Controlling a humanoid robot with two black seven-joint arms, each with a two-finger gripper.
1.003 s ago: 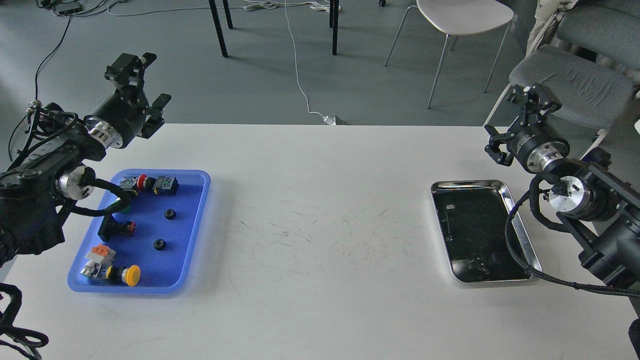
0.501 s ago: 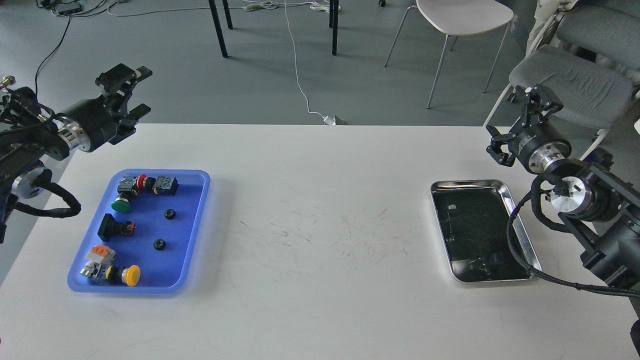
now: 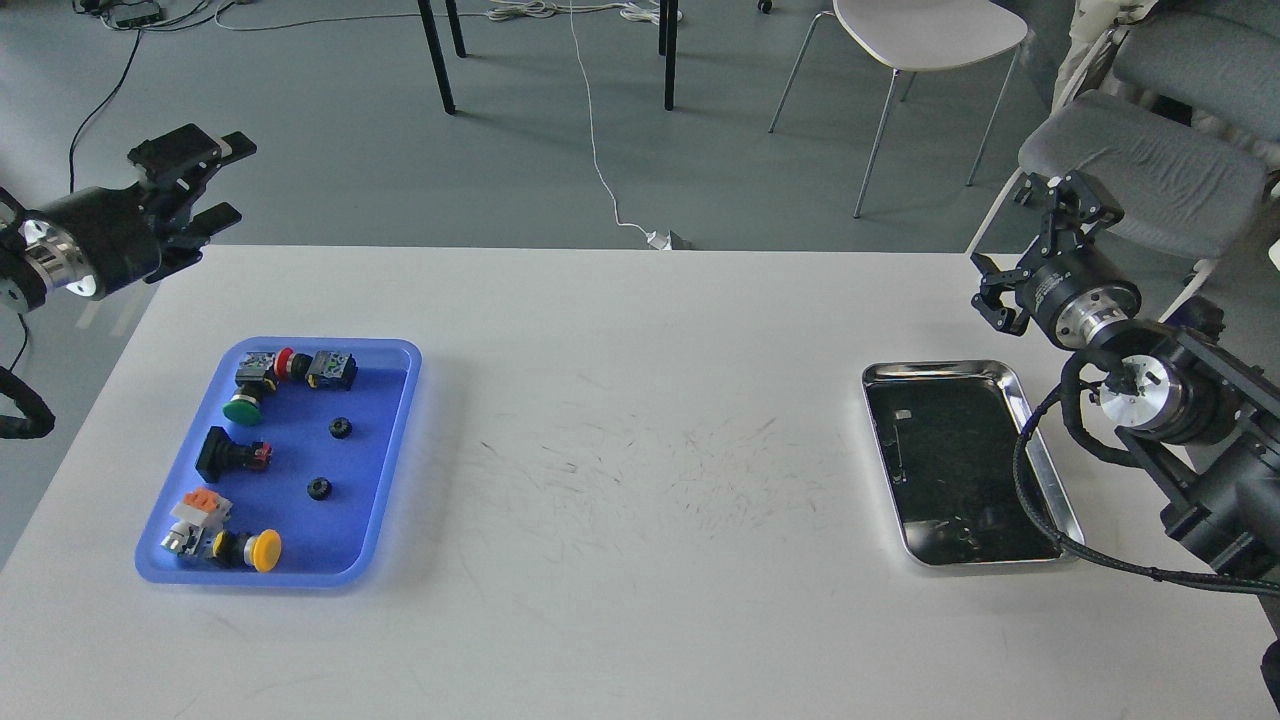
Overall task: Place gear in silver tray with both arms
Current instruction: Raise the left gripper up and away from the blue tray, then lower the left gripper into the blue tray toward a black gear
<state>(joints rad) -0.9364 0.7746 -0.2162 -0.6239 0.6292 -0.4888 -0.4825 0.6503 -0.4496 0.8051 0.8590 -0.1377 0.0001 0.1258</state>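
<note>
Two small black gears lie in the blue tray (image 3: 395, 420): one (image 3: 340, 428) near its middle right, one (image 3: 318, 489) below it. The silver tray (image 3: 1045, 470) sits at the table's right side, and no gear shows in it. My left gripper (image 3: 212, 180) is open and empty, off the table's far left corner, far above and left of the gears. My right gripper (image 3: 1040, 250) is open and empty, just beyond the silver tray's far right corner.
The blue tray also holds several push-button switches: a green one (image 3: 243, 406), a red one (image 3: 284, 362), a yellow one (image 3: 262, 550) and an orange-topped block (image 3: 200, 508). Chairs (image 3: 925, 40) and cables stand on the floor beyond the white table (image 3: 640, 450).
My left arm has swung left and back, off the blue tray and past the table's left edge. The right arm has barely moved.
</note>
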